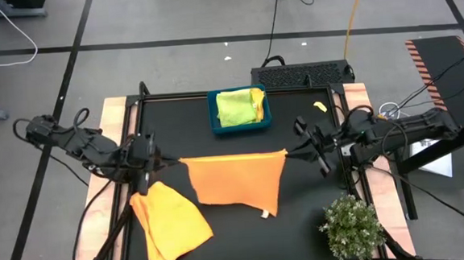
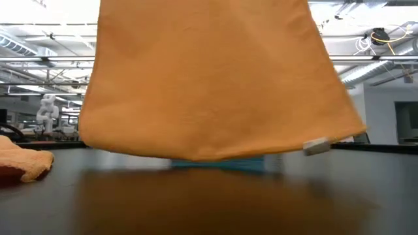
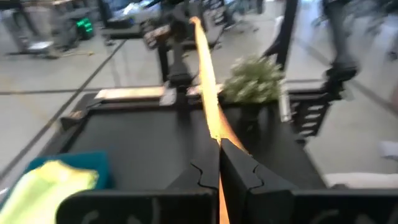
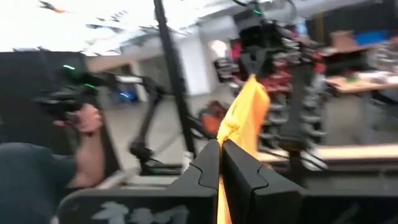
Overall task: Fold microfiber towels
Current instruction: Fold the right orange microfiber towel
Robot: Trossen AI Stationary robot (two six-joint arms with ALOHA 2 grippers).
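An orange microfiber towel [image 1: 239,182] hangs spread between my two grippers over the middle of the table; in the low view the towel [image 2: 209,78] fills the frame, a white tag [image 2: 317,146] at its lower corner. My left gripper [image 1: 176,159] is shut on its top left corner and my right gripper [image 1: 288,151] on its top right corner. A yellow-orange towel [image 1: 169,222] lies crumpled on the table near the left front. A lime green towel [image 1: 232,108] and a pale yellow one [image 1: 256,98] lie in the teal tray [image 1: 215,123]. My left gripper pinches the towel's top left corner [image 3: 214,140] between its two fingers, coming almost level from the table's left. The top edge runs nearly taut away from the fingers. The cloth hangs below, its lower edge [image 2: 196,155] just off the table. My right gripper pinches the top right corner [image 4: 235,134] between its two fingers, coming about level from the table's right. A bit of cloth stands up past the fingertips. The towel hangs below the hold, clear of the table.
A small bushy plant [image 1: 352,227] stands at the near right corner. The teal tray sits at the far middle edge. A small yellow bit [image 1: 319,106] lies at the far right. A person [image 4: 56,168] shows beyond the table in the right wrist view.
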